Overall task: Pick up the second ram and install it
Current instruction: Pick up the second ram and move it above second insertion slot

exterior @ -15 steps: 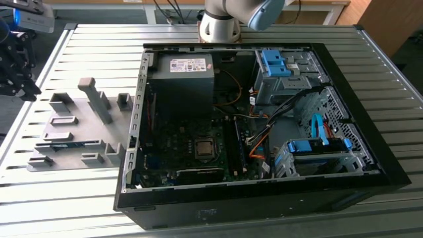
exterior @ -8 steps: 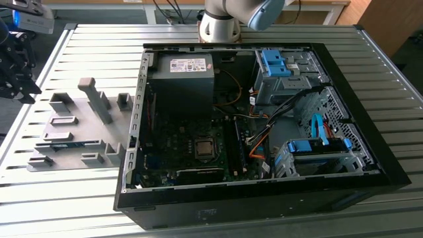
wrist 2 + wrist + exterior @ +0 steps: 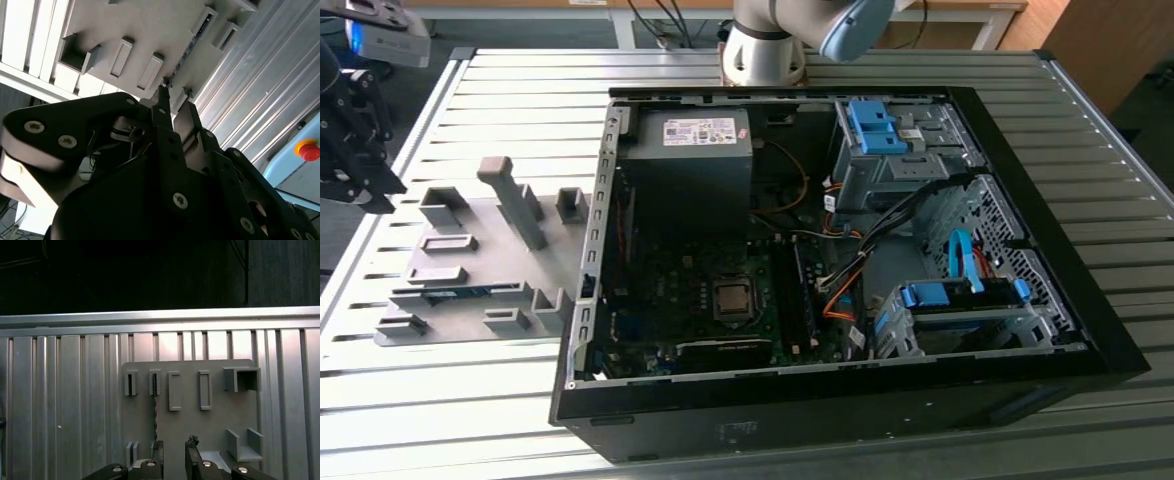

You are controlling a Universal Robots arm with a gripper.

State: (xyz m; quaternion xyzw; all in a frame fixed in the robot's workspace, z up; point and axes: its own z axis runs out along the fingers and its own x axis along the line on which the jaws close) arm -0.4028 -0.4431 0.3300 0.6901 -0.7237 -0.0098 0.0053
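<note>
Claw [image 3: 174, 447] is slightly parted and empty, hanging above the slatted bench [image 3: 454, 400] beside the open computer case [image 3: 1067, 250]. On the gray holder plate [image 3: 200, 425] the second ram [image 3: 155, 415] stands on edge in its slots; to my eye one finger [image 3: 157, 455] sits right over it, so the gap wants centring across the stick before closing.

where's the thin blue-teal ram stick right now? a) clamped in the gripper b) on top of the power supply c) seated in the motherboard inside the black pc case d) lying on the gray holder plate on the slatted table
d: the thin blue-teal ram stick lies on the gray plastic holder plate beside the open black computer case, while the gripper is open with nothing between its fingers.
</note>
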